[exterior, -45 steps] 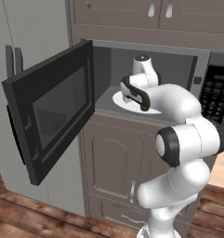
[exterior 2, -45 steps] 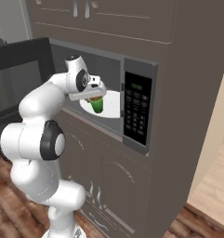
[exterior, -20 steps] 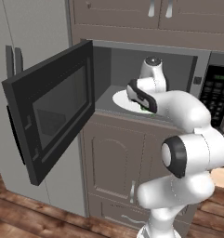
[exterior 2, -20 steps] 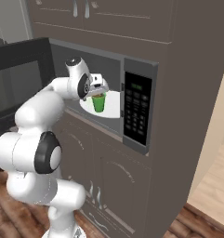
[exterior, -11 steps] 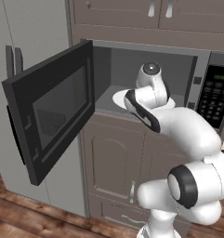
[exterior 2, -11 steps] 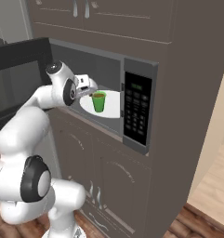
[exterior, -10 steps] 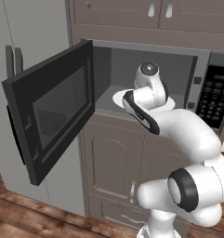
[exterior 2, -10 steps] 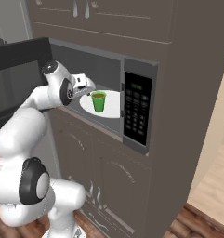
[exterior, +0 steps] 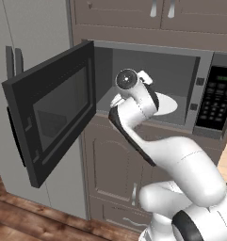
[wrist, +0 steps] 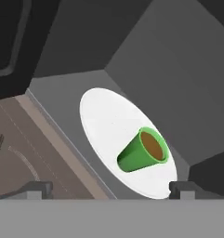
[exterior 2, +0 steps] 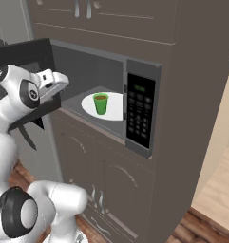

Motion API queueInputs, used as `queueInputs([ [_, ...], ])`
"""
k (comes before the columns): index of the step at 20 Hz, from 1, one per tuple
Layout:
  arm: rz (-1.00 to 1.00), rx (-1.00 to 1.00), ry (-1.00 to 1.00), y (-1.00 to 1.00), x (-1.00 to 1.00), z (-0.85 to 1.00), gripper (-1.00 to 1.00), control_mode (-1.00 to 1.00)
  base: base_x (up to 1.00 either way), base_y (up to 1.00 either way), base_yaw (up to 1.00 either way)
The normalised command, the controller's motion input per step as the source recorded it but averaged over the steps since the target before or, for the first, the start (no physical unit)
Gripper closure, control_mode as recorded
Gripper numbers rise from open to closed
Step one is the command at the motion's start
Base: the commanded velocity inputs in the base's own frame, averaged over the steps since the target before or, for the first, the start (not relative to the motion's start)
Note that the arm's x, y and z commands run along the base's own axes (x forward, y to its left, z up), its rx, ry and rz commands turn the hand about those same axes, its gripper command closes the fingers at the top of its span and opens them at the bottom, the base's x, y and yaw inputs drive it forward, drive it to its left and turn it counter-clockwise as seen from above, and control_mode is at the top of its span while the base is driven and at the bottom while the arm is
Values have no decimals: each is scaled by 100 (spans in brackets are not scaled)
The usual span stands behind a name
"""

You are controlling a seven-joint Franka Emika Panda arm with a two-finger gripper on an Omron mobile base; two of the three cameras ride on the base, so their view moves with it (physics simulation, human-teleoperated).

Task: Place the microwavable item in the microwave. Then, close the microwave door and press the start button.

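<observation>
One microwave door point(exterior: 51, 120), at far left, swung wide open w/ its free edge toward the viewer; one vertical bar handle point(exterior: 14, 61) on its outer side, in front of the tall grey fridge doors point(exterior: 35, 33). One white arm rises next, its wrist in front of the oven mouth. One end effector point(wrist: 108, 188): in the hand view the two finger tips point(wrist: 36, 188) stand far apart at the bottom, open, nothing between them, outside the cavity. One microwave point(exterior 2: 111, 85), cavity open. One white turntable plate point(wrist: 104, 121) on the cavity floor. One green cup point(exterior 2: 100, 103) w/ brown liquid stands upright on the plate, near its middle in the right base view, apart from the cavity walls and well apart from the end effector. Bare plate to the cup's left; open room above it up to the cavity roof. One keypad panel point(exterior 2: 138, 114) w/ green display at the oven's right edge. Cabinet doors point(exterior 2: 106, 185) below, two upper handles point(exterior 2: 82, 8) above.
</observation>
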Motion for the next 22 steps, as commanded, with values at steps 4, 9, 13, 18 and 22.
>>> queueInputs([
  [4,0,-19,-34,19,-100,-11,-100,-100,0,0,0],
  [9,0,-20,-30,23,-100,-26,-100,-100,0,0,0],
  [13,1,-22,-15,62,-100,-3,-100,-100,0,0,0],
  [18,0,-23,-9,97,-100,0,-100,-100,0,0,0],
  [22,0,-22,-7,99,-99,0,-100,-100,0,0,0],
])
